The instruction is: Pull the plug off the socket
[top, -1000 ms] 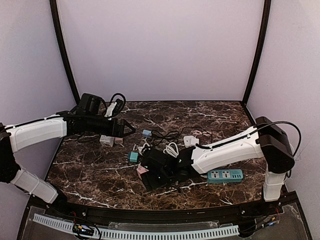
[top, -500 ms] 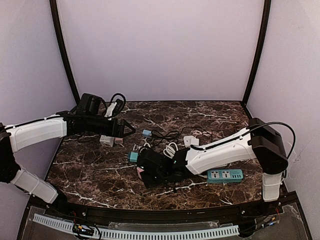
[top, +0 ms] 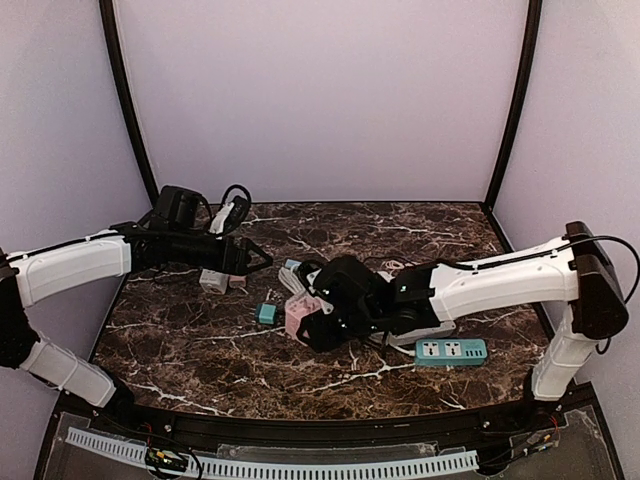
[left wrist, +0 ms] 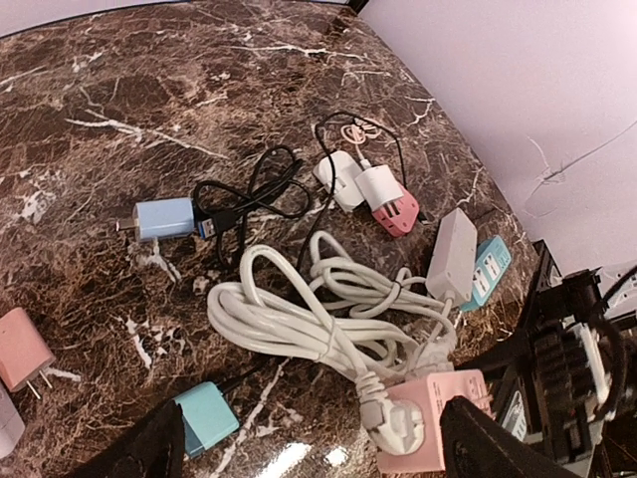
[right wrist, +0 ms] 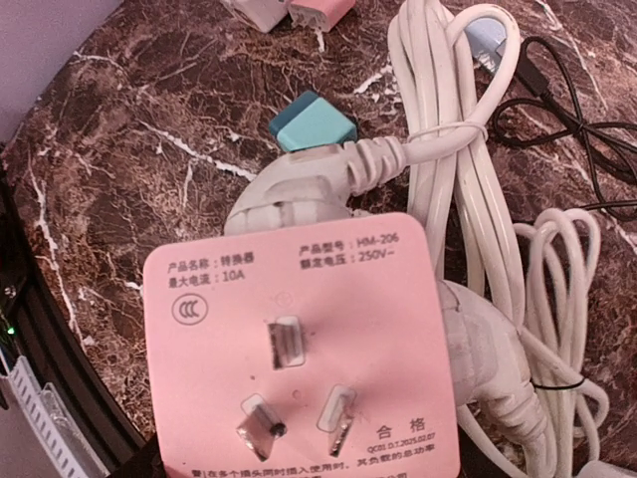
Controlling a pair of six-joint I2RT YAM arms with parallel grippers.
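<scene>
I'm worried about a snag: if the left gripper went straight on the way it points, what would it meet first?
Probably the coiled white cable, lying straight ahead of the open left gripper; the pink socket sits off to one side. Depth is unclear.

One pink socket (right wrist: 299,349) with one white plug (right wrist: 294,194) in it. One teal strip (top: 450,351). One white cable coil (left wrist: 318,309), one black cable (left wrist: 249,194). Small adapters: one blue (left wrist: 164,217), one teal (left wrist: 207,418), one pink (left wrist: 20,349), one red (left wrist: 398,214). White chargers (left wrist: 376,186) — two, it seems, huddled close together.
</scene>
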